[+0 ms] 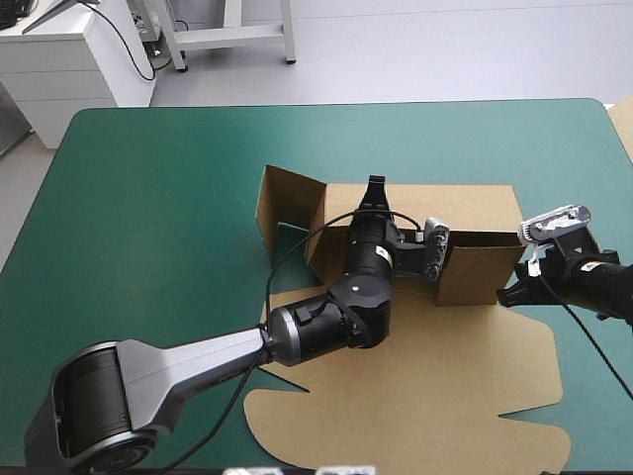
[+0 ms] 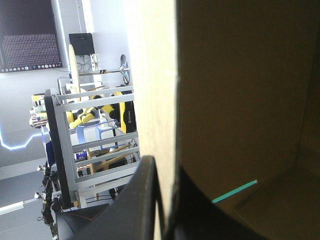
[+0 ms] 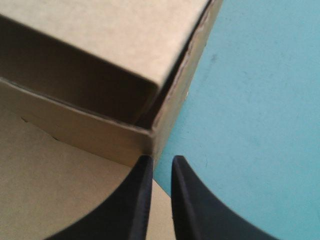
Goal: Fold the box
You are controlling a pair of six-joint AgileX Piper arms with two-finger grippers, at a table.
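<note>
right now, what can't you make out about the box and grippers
- box floor: high view, the left arm covers much of it.
- right gripper: at the box's near corner; whether it holds board is unclear in its wrist view, too small in the high view.
- lid: near edge cut off at the high view's bottom.
- rest of box: left wrist view, the wall in the left gripper blocks it.
</note>
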